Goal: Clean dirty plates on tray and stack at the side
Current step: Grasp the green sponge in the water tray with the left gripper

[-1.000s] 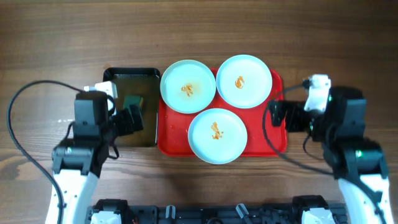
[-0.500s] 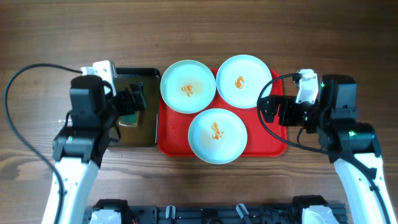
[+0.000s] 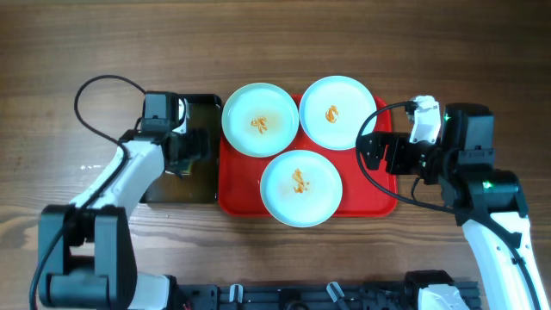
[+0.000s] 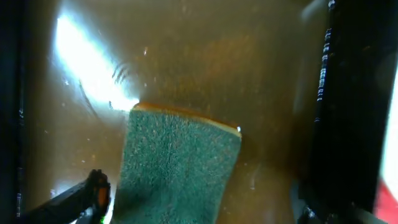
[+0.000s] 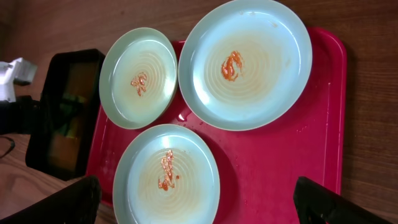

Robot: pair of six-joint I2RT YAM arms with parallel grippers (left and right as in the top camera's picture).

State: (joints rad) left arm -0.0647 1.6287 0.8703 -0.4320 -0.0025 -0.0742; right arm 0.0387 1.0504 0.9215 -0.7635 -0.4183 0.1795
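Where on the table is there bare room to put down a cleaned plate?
The strip of table beyond both trays is bare. On the red tray, only the near corners beside the front plate are free. Crowded: the rear plates sit edge to edge, and the black tray lies close against the red one.

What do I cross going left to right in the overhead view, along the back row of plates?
black tray → back-left dirty plate → back-right dirty plate → right arm
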